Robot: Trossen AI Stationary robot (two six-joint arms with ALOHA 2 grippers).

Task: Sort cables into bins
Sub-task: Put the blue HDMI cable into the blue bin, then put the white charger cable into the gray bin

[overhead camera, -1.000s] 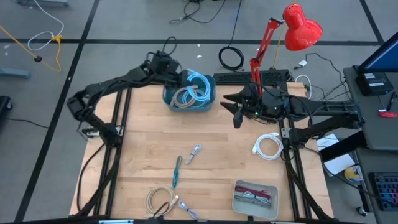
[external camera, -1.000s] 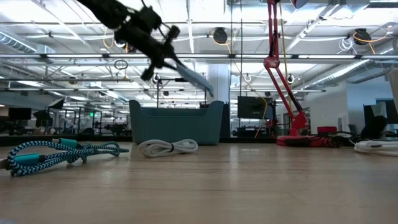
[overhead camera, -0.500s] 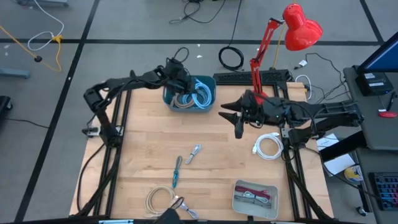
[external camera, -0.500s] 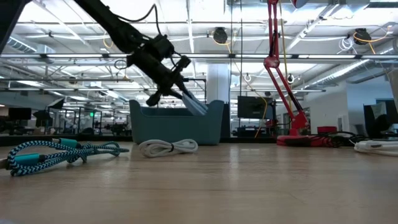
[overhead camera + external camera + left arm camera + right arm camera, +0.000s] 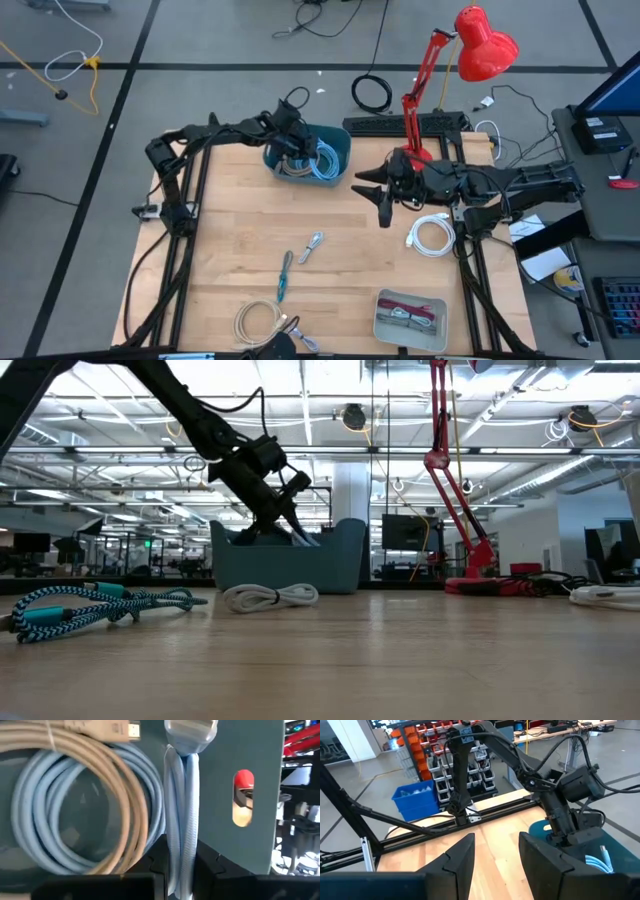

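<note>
At the near edge of the bench (image 5: 220,250) lie a beige coil (image 5: 257,322) and a small grey piece near the left corner and the pale grey tray (image 5: 409,320) near the right, already carrying short maroon pieces (image 5: 410,312). Toward the middle sit a teal piece (image 5: 284,274) and a small grey piece (image 5: 312,245), both unsorted. By the right edge rests a white coil (image 5: 432,236).

Above the bench's right half the right end effector (image 5: 378,190) hovers with its fingers spread and nothing between them; it has edged slightly inward over the last second but looks to be waiting.

At the far edge stands the dark teal tub (image 5: 307,153). A second ago the left end effector (image 5: 291,140) was above the tub; it has since dipped inside. It is clenched on a light blue cable (image 5: 181,815), whose strands run up between the fingers in the left wrist view, next to a light blue coil (image 5: 35,820) and a beige cable (image 5: 95,795) already in the tub. This delivery seems nearly finished, with only the release left, and five cables on the bench to sort afterwards.
</note>
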